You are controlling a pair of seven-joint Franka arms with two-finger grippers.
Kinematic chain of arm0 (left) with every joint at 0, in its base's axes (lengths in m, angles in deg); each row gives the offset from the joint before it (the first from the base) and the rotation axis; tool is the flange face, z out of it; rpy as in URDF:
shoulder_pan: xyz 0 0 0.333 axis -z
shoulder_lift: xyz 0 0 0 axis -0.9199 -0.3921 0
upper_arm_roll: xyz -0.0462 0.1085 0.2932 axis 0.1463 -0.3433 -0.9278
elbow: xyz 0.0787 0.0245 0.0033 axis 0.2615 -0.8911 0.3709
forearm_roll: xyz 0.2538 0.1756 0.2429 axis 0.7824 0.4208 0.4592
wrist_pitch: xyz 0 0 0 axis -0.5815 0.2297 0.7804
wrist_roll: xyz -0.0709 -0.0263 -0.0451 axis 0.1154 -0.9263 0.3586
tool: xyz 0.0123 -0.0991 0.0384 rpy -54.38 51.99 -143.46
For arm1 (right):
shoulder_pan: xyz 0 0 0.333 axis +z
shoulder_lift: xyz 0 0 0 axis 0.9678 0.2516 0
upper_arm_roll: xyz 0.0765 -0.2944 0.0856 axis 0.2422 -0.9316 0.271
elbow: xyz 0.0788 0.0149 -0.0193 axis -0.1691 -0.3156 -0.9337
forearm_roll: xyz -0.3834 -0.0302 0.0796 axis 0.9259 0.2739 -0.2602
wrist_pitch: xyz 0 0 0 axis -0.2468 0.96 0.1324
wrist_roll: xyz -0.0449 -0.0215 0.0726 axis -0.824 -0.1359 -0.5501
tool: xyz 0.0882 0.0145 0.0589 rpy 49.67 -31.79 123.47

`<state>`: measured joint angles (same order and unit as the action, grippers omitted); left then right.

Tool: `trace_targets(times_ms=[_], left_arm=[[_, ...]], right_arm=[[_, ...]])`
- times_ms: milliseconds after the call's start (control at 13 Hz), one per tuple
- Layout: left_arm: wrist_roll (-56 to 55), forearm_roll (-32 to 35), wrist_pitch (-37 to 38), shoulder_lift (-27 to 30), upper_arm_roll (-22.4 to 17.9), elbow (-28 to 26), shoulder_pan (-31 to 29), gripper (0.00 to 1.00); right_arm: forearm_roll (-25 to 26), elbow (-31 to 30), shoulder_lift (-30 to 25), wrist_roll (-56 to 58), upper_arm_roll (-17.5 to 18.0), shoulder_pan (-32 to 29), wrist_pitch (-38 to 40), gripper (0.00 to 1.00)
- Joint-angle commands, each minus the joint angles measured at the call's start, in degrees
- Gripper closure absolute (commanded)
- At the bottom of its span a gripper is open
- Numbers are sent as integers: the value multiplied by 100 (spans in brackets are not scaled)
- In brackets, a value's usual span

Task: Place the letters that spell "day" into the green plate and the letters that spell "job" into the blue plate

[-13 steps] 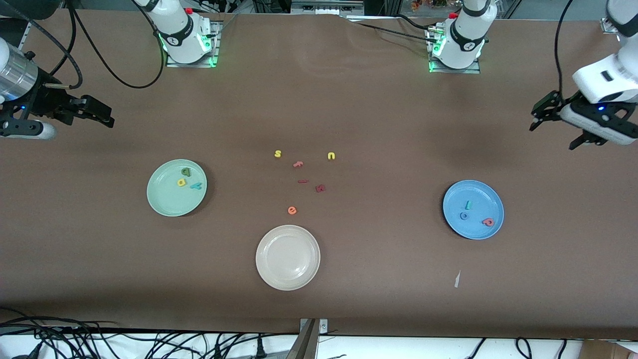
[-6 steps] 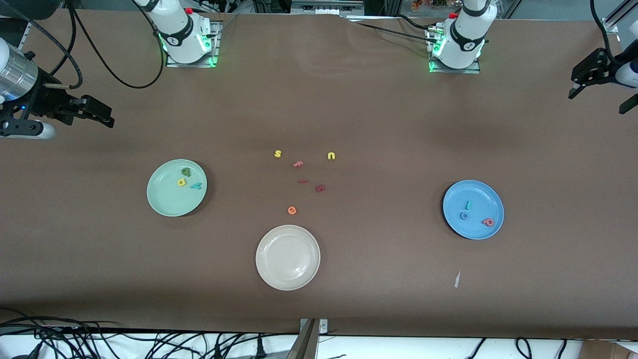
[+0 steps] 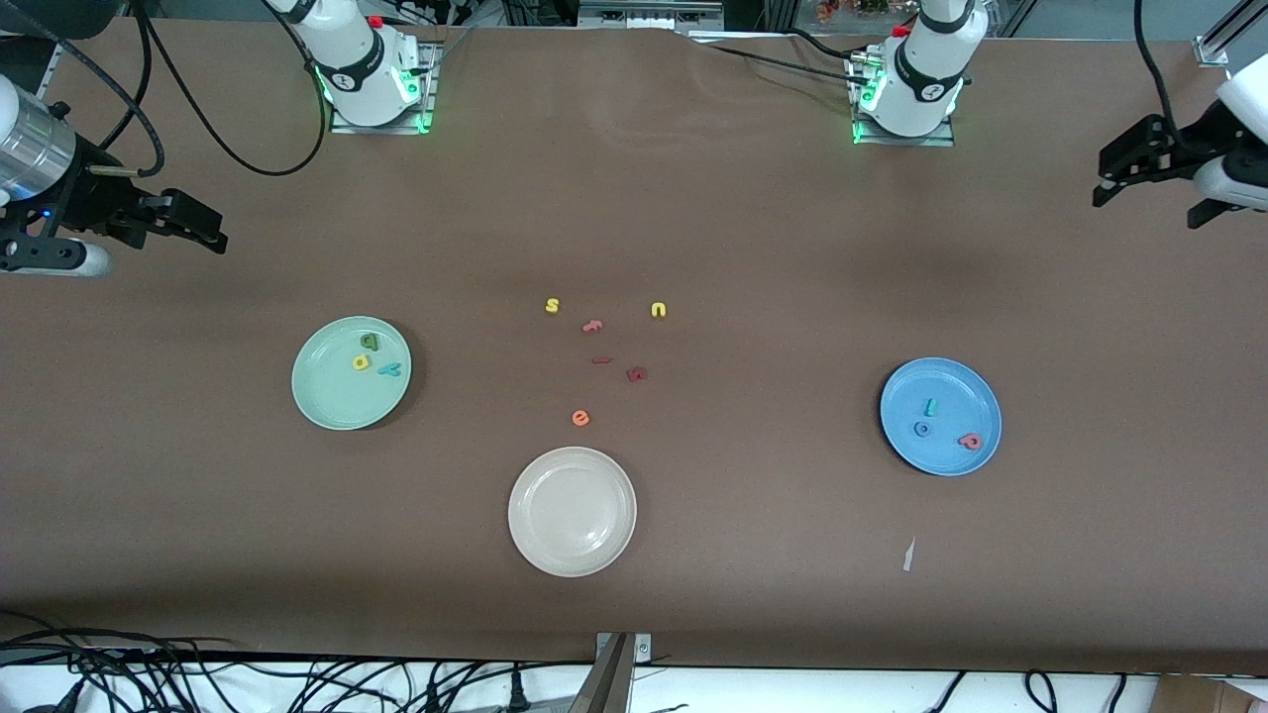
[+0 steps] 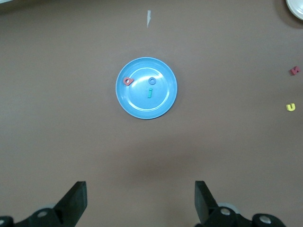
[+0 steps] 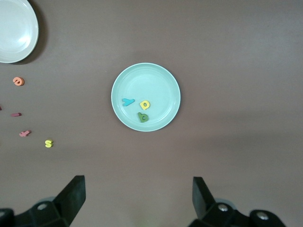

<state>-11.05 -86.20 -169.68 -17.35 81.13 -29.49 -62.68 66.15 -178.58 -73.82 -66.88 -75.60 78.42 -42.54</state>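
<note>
The green plate point(image 3: 342, 396) lies toward the right arm's end of the table and holds a dark green letter point(image 3: 369, 341), a yellow one point(image 3: 362, 362) and a teal "y" point(image 3: 389, 369). The blue plate point(image 3: 941, 456), toward the left arm's end, holds a teal "j" point(image 3: 929, 407), a blue "o" point(image 3: 921, 429) and a salmon "b" point(image 3: 970, 442). My left gripper point(image 3: 1154, 196) hangs open and empty over the table's end, away from the blue plate point(image 4: 147, 106). My right gripper point(image 3: 206, 230) waits open and empty over its end, away from the green plate point(image 5: 151, 78).
A cream-white plate point(image 3: 573, 535) sits nearer the front camera at mid-table. Loose letters lie between the plates: yellow "s" point(image 3: 552, 305), yellow "u" point(image 3: 658, 310), a pink letter point(image 3: 592, 325), two dark red ones point(image 3: 637, 373), orange "e" point(image 3: 581, 418). A white scrap point(image 3: 908, 555) lies near the blue plate.
The left gripper has risen and swung toward the robots' side of the table's end. The right arm, plates and letters have not moved.
</note>
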Motion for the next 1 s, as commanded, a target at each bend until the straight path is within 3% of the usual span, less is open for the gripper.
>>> trace_targets(times_ms=[0, 231, 923], left_arm=[[-416, -125, 147, -201, 394, 271, -265, 0], [-656, -108, 15, -587, 394, 535, -283, 0], [-893, -152, -337, -667, 385, 377, -397, 0]], right_arm=[[-11, 89, 33, 54, 11, -9, 33, 0], [-11, 89, 33, 54, 11, -9, 33, 0], [-20, 89, 33, 54, 11, -27, 33, 0]])
